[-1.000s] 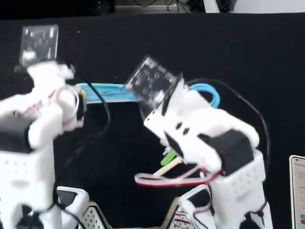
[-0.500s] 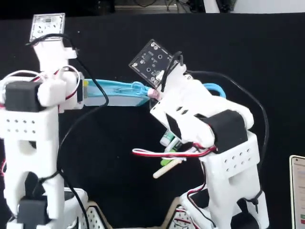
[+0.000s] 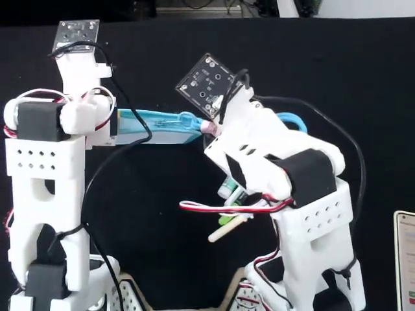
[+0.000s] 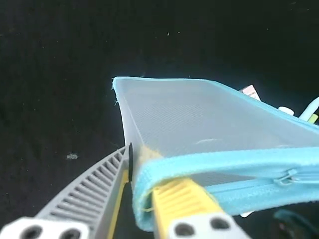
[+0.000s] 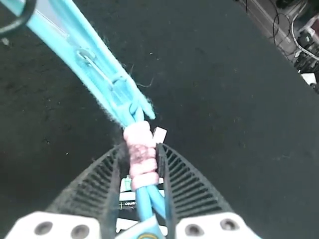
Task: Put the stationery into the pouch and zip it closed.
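Above the black table (image 3: 363,78), the pouch (image 3: 159,127) hangs stretched level between the two arms. The high view shows the whole span, with the left gripper (image 3: 114,127) at one end and the right gripper (image 3: 207,127) at the other. Loose stationery (image 3: 225,231) lies on the table under the right arm, partly hidden by it. In the left wrist view, the left gripper (image 4: 137,169) has its jaws pinched on the pouch's (image 4: 199,119) corner, the mesh side facing up and the zipper (image 4: 281,178) along the near edge. In the right wrist view, the right gripper (image 5: 140,149) has its jaws narrowed on a pink pull (image 5: 139,154) tied to the pouch's (image 5: 84,55) end. I cannot tell how far the zipper is closed.
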Robot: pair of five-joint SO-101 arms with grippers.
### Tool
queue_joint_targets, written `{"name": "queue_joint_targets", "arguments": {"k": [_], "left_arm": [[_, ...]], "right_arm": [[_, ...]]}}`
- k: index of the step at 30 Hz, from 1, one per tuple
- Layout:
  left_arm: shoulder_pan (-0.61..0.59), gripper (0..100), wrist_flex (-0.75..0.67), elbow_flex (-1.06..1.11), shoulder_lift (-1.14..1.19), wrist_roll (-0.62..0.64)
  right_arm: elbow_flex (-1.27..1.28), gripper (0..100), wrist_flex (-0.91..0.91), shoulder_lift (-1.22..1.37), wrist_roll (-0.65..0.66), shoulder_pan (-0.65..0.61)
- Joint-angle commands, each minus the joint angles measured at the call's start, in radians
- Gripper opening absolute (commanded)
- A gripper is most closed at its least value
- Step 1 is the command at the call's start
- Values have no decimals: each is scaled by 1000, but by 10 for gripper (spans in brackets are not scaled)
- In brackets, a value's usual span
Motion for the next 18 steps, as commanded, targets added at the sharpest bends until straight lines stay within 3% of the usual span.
{"name": "queue_joint_targets", "arguments": {"k": [1,5,11,18], "left_arm": [[-28,30,2,36,-12,-3],[-36,30,-55,97,-31,-3],[-73,30,-118,186,-249,29],[-79,30,-264,527,-334,-40]], "right_arm": [[-31,11,40,-7,-2,35],[-33,11,43,-7,0,81],[-33,11,23,-5,0,94],[5,11,-63,1,-2,92]]}}
